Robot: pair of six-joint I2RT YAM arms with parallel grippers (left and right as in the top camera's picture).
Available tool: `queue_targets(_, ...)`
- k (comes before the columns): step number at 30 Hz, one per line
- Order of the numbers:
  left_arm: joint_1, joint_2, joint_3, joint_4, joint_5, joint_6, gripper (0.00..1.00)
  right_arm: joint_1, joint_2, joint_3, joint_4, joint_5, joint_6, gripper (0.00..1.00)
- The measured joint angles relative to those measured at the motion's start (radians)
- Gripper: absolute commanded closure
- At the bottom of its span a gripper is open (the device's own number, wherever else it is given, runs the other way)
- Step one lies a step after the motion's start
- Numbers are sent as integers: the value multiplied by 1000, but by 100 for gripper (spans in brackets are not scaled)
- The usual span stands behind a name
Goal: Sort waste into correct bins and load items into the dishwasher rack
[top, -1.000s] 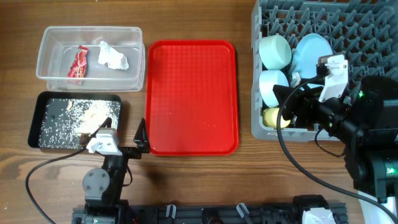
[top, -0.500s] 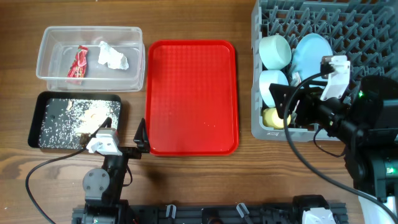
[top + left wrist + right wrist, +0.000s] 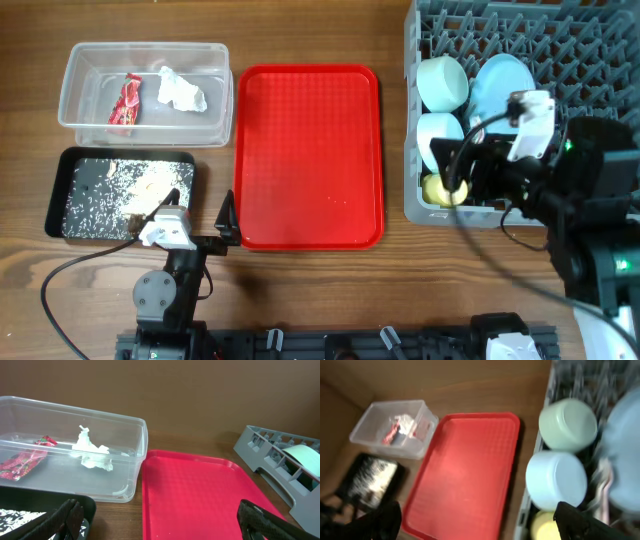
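Wooden table [image 3: 320, 30] carries a grey dishwasher rack [image 3: 560, 40], a red tray [image 3: 308, 155], a clear tub [image 3: 70, 80] and a black tray [image 3: 75, 165]. Racked are a light blue plate [image 3: 500, 85], pale green bowl [image 3: 443, 82], light blue bowl [image 3: 438, 135] and yellow cup [image 3: 437, 188]. The napkin [image 3: 181, 90] and red wrapper [image 3: 126, 103] lie in the tub, the food scraps [image 3: 135, 190] in the black tray. The right gripper [image 3: 477, 522] hangs wide open and empty above the cup. The left gripper [image 3: 160, 527] gapes empty beside the black tray.

- Overhead: bright, even light from above; sharp except the motion-blurred right arm and gripper, with only thin soft shadows beside the red tray [image 3: 308, 155].
- Left wrist: sharp, slightly dimmer; small highlights on clear tub [image 3: 139, 455] edges at 9 o'clock.
- Right wrist: heavy motion blur; rack [image 3: 580, 375] pegs at 1 o'clock smeared, pale green bowl [image 3: 568, 424] soft-edged.
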Motion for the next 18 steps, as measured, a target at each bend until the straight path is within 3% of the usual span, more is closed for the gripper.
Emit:
queue_targets(4,0,0,0,0,0,0,0,11,-84,-33,54,5,-179,0)
queue_targets(7,0,0,0,0,0,0,0,13,-213,-158,189,8,-277,0)
queue_targets(12,0,0,0,0,0,0,0,13,-463,-489,364,11,-344,0)
queue_targets(18,0,0,0,0,0,0,0,13,-711,-806,436,14,-368,0)
